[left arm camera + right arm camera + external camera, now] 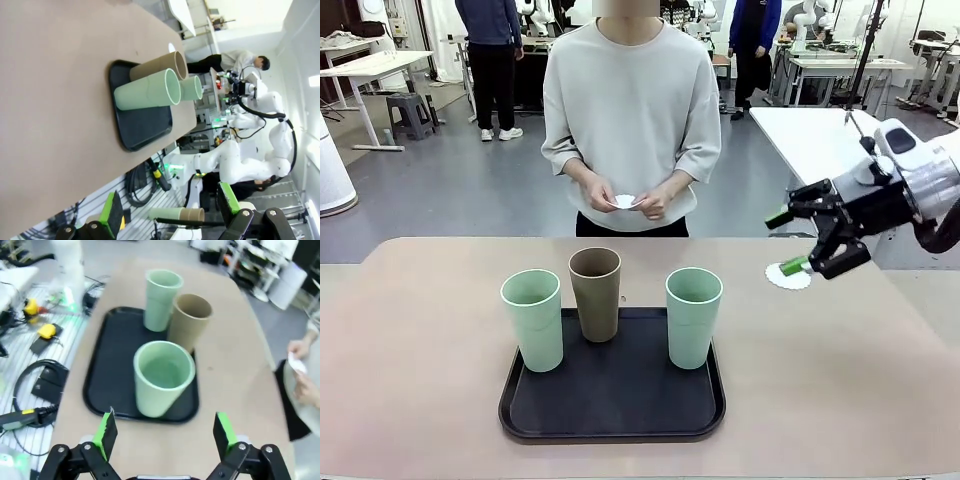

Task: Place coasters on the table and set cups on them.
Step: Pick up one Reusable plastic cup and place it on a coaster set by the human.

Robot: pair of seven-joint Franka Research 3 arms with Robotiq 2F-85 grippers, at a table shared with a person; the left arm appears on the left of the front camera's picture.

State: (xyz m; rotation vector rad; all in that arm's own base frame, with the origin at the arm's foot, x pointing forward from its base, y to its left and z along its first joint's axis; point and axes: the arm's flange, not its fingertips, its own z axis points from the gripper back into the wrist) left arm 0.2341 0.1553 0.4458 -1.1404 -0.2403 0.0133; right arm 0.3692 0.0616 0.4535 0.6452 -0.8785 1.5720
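Note:
Three cups stand upright on a black tray (612, 405) on the table (420, 360): a mint one (532, 320) at the left, a brown one (595, 293) at the back, a mint one (693, 315) at the right. One white coaster (788, 279) lies on the table right of the tray. My right gripper (786, 241) hovers open well above the table, holding nothing. The person's hands hold another coaster (625, 201) at the far edge. In the right wrist view the gripper (165, 432) faces the near mint cup (162, 377). My left gripper (170, 207) is open, well away from the cups (147, 92).
The tray (107, 370) sits at the table's middle, near my side. Bare tabletop (50, 100) stretches left and right of it. The person stands at the far edge, both hands together in front of the body. Cables and tools lie on the metal bench beside the table.

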